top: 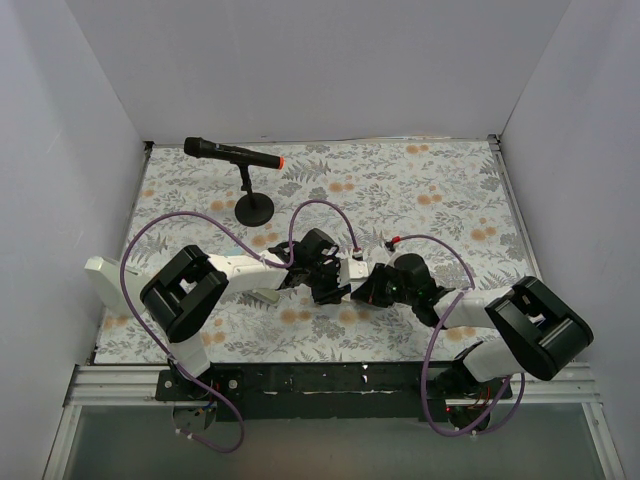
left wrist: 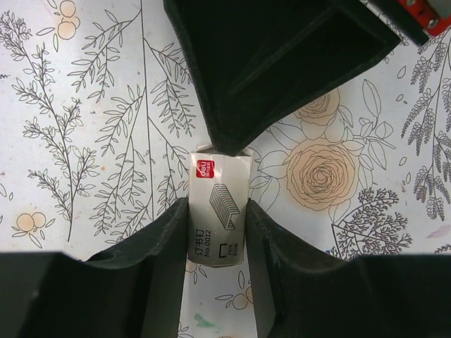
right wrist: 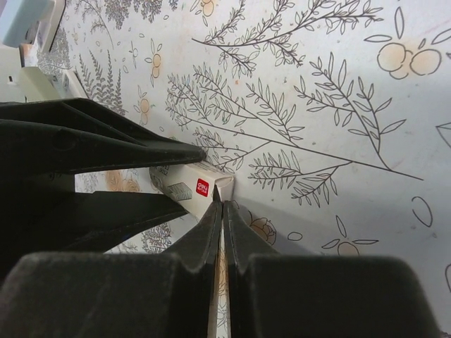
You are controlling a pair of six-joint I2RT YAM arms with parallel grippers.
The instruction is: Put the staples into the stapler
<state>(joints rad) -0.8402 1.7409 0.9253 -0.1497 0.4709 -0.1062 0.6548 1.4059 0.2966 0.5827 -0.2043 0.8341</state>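
The staples box [left wrist: 220, 189] lies flat on the flowered tablecloth [left wrist: 91, 105] near the middle of the table, label up, clamped across its width by the left gripper [left wrist: 217, 210]; its fingers [left wrist: 163, 239] are drawn in and press on both long sides of the box. The right gripper [right wrist: 223, 205] meets the box end-on at its far, flapped end; its fingers [right wrist: 243, 239] are drawn almost together with only a thin slit between them, and whether they pinch the flap cannot be told. The two grippers crowd the box, so little of it shows from above; both forearms and looping purple cables [top: 330, 205] cover the centre. A microphone [top: 232, 153] on a round-based stand [top: 254, 208] stands well apart, toward the back left. At the top-left corner of the right wrist view a light blue bar [right wrist: 25, 17] and, just below it, what looks like the stapler [right wrist: 17, 74] are cut off by the edge, well apart from the box.
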